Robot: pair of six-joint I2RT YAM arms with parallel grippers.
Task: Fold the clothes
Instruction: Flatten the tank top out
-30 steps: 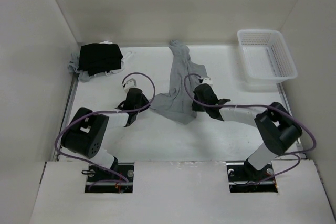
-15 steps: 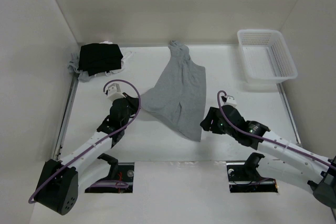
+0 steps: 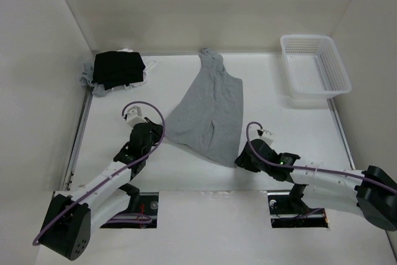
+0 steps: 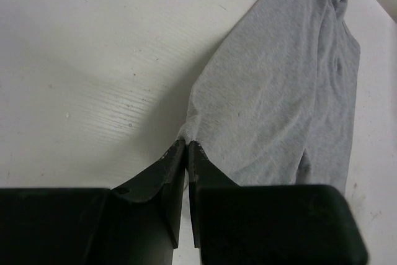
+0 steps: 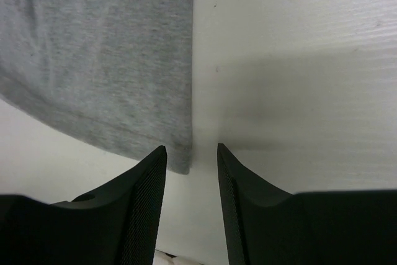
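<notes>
The clothes (image 3: 208, 110) lie flat, left gripper (image 4: 187, 145) pinching one corner, right gripper (image 5: 191, 151) parted beside another

Top camera looks down; both wrist cameras look closely at the clothes (image 3: 209, 113).

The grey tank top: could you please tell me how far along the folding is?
Done: the tank top lies spread on the table. In hand: the left end effector pinches one hem corner; the right end effector stands open at the other corner. Left: every fold.
</notes>
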